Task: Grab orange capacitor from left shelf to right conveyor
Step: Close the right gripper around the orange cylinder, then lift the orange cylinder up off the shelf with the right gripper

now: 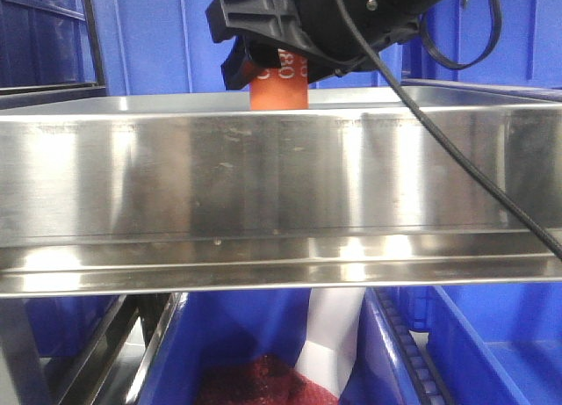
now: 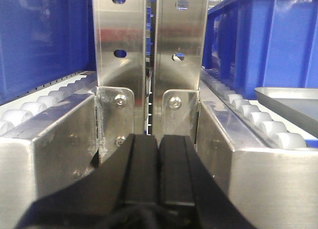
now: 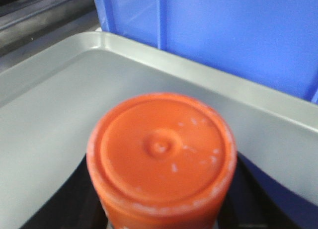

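The orange capacitor (image 1: 278,90) stands upright behind the tall front lip of the left shelf (image 1: 263,177), and the lip hides its base. My right gripper (image 1: 274,67) comes down from above and is shut on its upper part. The right wrist view looks along the capacitor (image 3: 161,152) at its round end face, with a black finger (image 3: 74,201) on either side and the shelf's grey rimmed floor (image 3: 54,100) beyond. My left gripper (image 2: 158,142) is shut on nothing, facing two steel uprights (image 2: 149,65). The right conveyor is out of view.
Blue plastic bins (image 1: 492,36) stand behind the shelf, with more bins (image 1: 492,343) below it, one holding red mesh (image 1: 255,379). A black cable (image 1: 474,172) hangs across the lip. Roller tracks (image 2: 258,122) and a shallow silver tray (image 2: 293,97) flank the left gripper.
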{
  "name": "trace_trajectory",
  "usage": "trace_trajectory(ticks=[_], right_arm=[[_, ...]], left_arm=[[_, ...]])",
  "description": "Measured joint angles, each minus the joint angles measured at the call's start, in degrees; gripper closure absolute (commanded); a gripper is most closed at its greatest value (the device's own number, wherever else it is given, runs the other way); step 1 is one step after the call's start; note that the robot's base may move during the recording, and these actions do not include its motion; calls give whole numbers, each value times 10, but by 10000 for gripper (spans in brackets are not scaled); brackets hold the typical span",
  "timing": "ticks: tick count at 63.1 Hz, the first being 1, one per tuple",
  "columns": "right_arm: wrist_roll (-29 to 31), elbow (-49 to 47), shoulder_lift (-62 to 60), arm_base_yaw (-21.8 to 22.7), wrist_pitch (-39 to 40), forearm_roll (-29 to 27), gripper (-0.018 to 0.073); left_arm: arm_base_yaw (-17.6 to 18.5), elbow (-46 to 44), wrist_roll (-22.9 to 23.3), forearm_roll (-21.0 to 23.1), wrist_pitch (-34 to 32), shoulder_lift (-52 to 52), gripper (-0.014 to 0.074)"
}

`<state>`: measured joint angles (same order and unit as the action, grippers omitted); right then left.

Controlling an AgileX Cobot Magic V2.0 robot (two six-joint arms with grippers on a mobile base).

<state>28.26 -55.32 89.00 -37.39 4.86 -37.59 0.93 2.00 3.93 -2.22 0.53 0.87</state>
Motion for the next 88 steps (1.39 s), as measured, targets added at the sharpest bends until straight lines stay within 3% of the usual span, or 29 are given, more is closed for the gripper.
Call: trace_trajectory(ticks=[12, 31, 88], right_arm=[[0, 0, -36, 0, -29, 0, 510], [0, 14, -194, 0, -87, 0, 510], [0, 221, -763, 0, -140, 0, 510]], left_arm=[[0, 0, 0, 0, 0, 0, 722], [0, 0, 0, 0, 0, 0, 722], [0, 0, 0, 0, 0, 0, 722]])
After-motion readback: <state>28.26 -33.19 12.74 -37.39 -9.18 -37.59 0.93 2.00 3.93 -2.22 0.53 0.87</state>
